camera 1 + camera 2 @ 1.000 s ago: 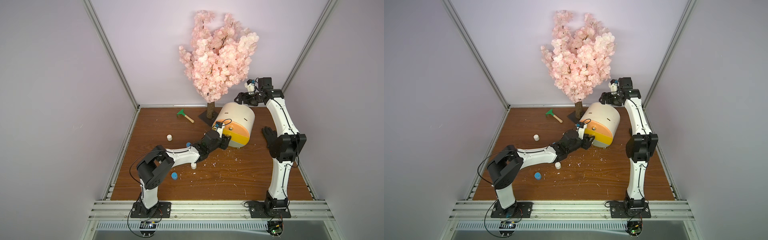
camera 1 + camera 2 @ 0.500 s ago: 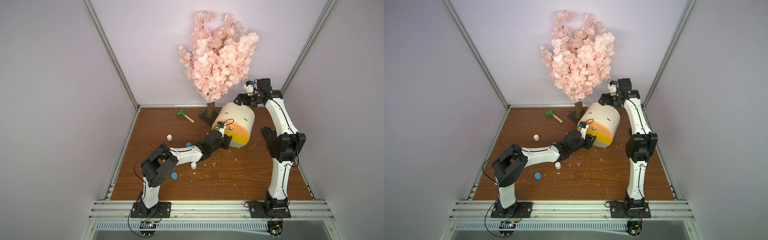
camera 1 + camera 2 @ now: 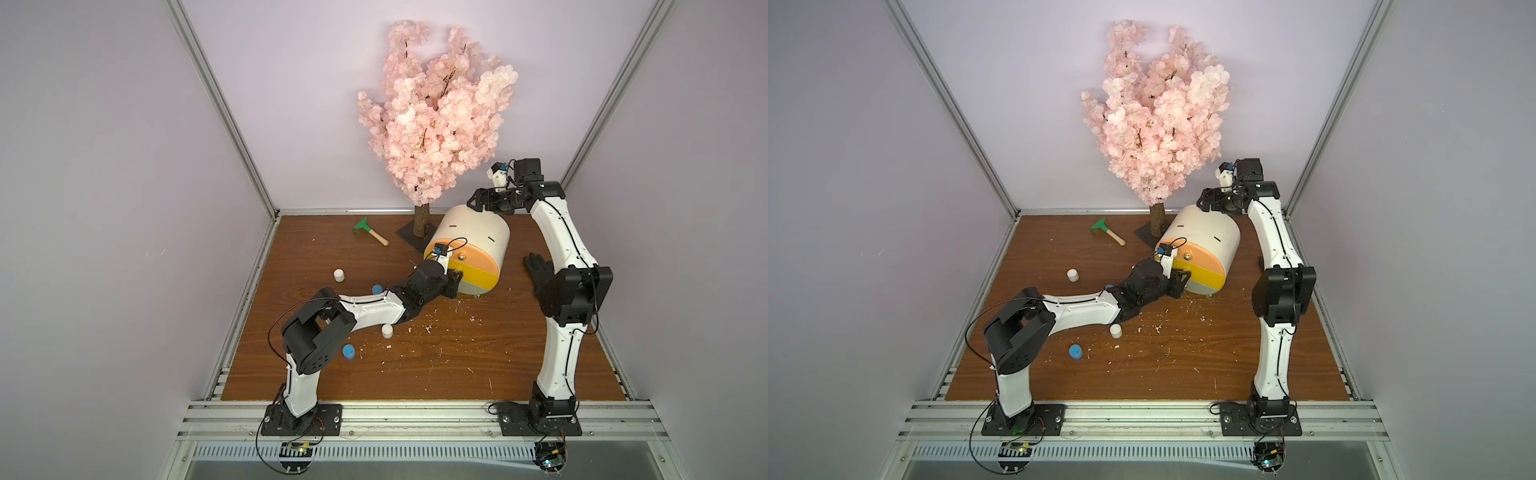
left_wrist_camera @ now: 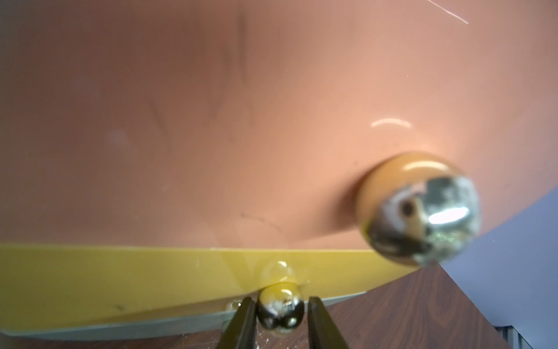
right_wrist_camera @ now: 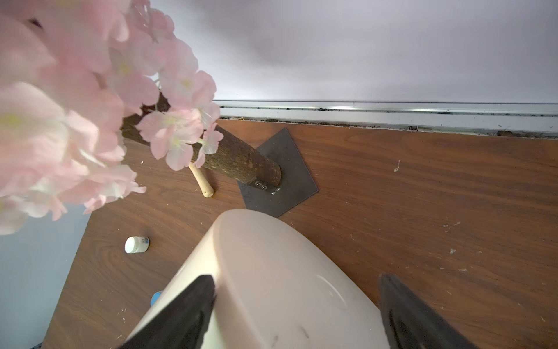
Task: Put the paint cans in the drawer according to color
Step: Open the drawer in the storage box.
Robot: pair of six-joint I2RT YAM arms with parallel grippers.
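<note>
Left wrist view: within 1 second, we see the left jaws narrow around the yellow drawer's knob (image 4: 280, 308), slim gaps left, nothing clamped; the pull should follow. The right jaws gape astride the cabinet (image 5: 271, 287), holding nothing. 2 white paint cans (image 3: 339, 275) (image 3: 387, 331) and 2 blue paint cans (image 3: 377, 289) (image 3: 348, 351) sit on the table (image 3: 457, 365), centre-left in a top view. 1 label (image 5: 145, 240) is unreadable.

White links (image 3: 370, 309), black joints (image 3: 575, 297), black fingers (image 4: 241, 326), cables (image 3: 269, 334)

Just beside drawer (image 3: 478, 232): blossom tree (image 3: 436, 124)
</note>
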